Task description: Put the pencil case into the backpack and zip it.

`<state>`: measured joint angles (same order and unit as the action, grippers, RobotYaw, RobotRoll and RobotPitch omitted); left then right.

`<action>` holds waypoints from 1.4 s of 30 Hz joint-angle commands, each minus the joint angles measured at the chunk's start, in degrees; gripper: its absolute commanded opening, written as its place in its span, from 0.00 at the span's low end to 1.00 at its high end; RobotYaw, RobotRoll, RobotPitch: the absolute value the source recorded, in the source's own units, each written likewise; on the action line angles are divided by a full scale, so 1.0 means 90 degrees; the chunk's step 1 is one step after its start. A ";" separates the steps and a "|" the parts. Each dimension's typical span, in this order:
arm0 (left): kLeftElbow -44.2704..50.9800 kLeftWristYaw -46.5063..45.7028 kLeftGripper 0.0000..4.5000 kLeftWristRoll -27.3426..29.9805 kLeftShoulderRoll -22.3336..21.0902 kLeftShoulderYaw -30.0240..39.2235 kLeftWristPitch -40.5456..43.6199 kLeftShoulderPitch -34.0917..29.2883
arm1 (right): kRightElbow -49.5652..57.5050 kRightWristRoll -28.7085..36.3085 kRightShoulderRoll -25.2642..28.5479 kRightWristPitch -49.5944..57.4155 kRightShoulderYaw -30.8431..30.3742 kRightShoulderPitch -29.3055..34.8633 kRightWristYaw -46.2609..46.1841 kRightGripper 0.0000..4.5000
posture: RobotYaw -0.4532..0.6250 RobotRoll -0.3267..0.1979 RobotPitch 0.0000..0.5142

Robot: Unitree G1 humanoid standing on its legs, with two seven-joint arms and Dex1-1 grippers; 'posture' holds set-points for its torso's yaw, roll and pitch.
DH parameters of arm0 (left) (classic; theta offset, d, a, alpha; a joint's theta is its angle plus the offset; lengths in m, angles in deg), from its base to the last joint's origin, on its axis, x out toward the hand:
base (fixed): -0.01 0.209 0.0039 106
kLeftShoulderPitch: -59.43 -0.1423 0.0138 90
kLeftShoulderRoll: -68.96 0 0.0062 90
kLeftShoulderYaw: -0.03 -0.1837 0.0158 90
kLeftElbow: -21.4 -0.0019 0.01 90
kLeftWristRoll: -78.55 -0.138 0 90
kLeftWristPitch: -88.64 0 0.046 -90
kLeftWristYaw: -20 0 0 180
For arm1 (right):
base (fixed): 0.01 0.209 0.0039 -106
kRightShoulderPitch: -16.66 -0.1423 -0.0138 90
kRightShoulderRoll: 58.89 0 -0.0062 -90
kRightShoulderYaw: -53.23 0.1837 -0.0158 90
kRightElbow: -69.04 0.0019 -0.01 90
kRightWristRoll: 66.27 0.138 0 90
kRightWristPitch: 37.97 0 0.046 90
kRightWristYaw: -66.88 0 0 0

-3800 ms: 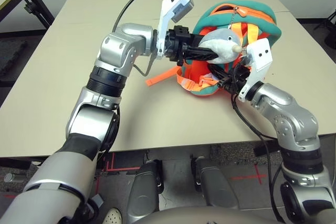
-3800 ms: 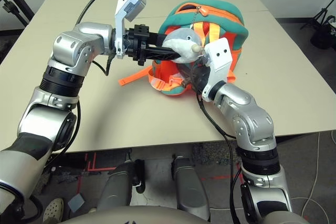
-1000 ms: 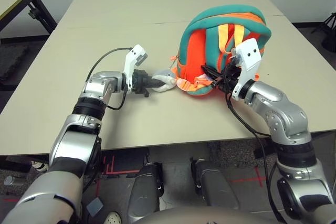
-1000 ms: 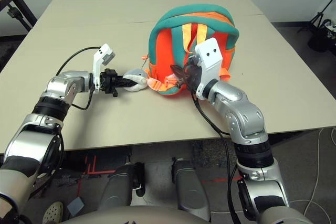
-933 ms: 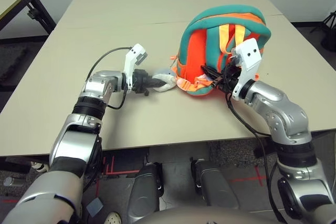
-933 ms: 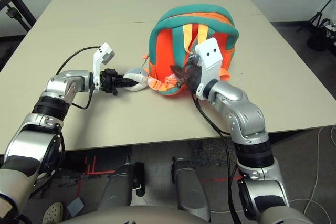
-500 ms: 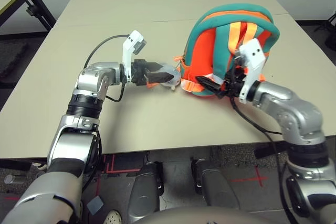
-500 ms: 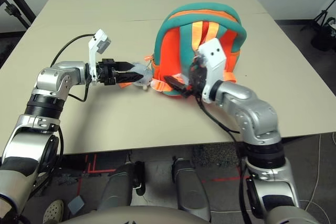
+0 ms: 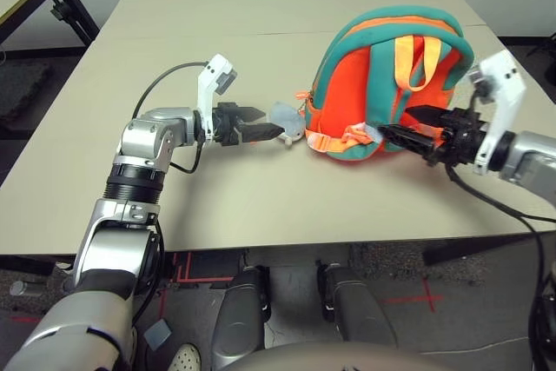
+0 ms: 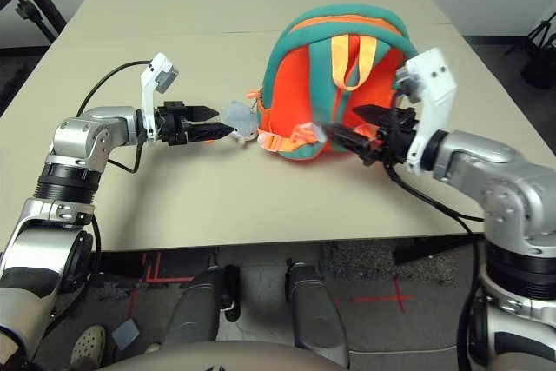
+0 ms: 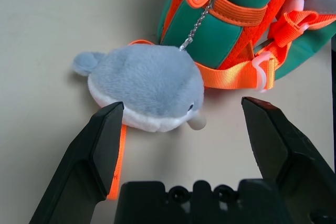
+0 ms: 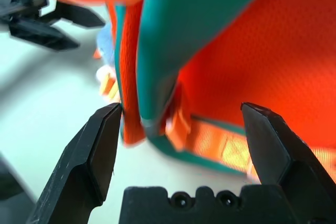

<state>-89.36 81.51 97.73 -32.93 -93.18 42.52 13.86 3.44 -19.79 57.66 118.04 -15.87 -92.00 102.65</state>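
The robot's left arm reaches inward, its open gripper (image 9: 264,123) beside a plush charm (image 9: 287,121); the right arm angles its open gripper (image 10: 349,125) before the backpack (image 10: 300,76).

From our head, two eyes face twelve o'clock and down, sharing bench (image 9: 226,197) and backpack (image 9: 382,84). Our wrist cameras look closely along their fingers (image 11: 100,156), both catching the backpack.

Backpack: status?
Both grippers open, empty. Backpack upright, straps toward robot. Plush charm on table by left gripper. Pencil case not seen.
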 commanded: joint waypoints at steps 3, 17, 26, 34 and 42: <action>0.0041 -0.0032 1.00 0.0139 -0.0120 0.0128 0.0090 -0.0004 | -0.0303 0.0176 0.0293 -0.0003 0.0551 0.0312 0.0070 1.00 | 0.26 0.62 0.33; 0.0030 -0.1072 1.00 0.0193 -0.0298 0.1131 -0.0513 -0.0665 | -0.1791 -0.1255 -0.0624 -0.2173 0.0794 0.0450 -0.1261 1.00 | 0.28 0.62 0.34; -0.0290 -0.2443 1.00 0.0159 -0.0063 0.2125 -0.1745 -0.1041 | -0.2812 -0.1846 -0.1340 -0.4103 0.0957 0.0365 -0.1659 1.00 | 0.31 0.62 0.35; -0.0589 -0.3603 1.00 0.0068 0.0149 0.2769 -0.3014 -0.1196 | -0.3765 -0.2116 -0.1582 -0.5479 0.0888 0.0158 -0.1642 1.00 | 0.34 0.62 0.35; -0.0994 -0.4290 1.00 -0.0052 0.0023 0.3046 -0.3761 -0.1586 | -0.4285 -0.2375 -0.1722 -0.6324 0.0802 0.0012 -0.1778 1.00 | 0.37 0.62 0.38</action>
<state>-96.90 44.22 98.23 -32.17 -66.56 10.11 0.86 -33.90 -40.34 42.78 62.67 -8.80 -92.08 87.32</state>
